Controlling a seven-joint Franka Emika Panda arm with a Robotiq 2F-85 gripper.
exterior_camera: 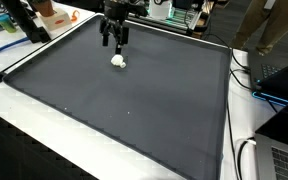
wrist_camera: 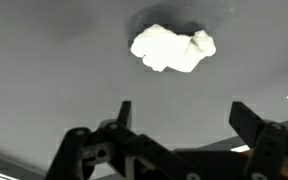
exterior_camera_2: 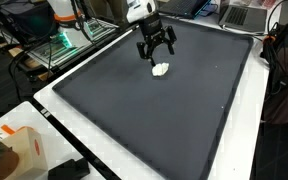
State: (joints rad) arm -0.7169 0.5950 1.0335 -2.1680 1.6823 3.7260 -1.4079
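A small white crumpled lump (exterior_camera: 119, 61) lies on the dark grey mat (exterior_camera: 124, 110), toward its far side. It shows in both exterior views, also as the lump (exterior_camera_2: 160, 69), and near the top of the wrist view as the lump (wrist_camera: 172, 48). My gripper (exterior_camera: 114, 41) hangs just above and behind it, open, with nothing between its fingers. In an exterior view the gripper (exterior_camera_2: 155, 46) stands over the mat (exterior_camera_2: 154, 110) a short way from the lump. The wrist view shows the gripper (wrist_camera: 182, 113) with both black fingers spread wide, the lump lying beyond their tips, not touched.
The mat covers most of a white table (exterior_camera: 24, 130). Cables (exterior_camera: 246, 70) run along one side. An orange and white box (exterior_camera_2: 24, 150) sits at a near corner. Clutter and equipment (exterior_camera_2: 64, 35) stand beyond the mat's far edge. A person (exterior_camera: 274, 25) stands nearby.
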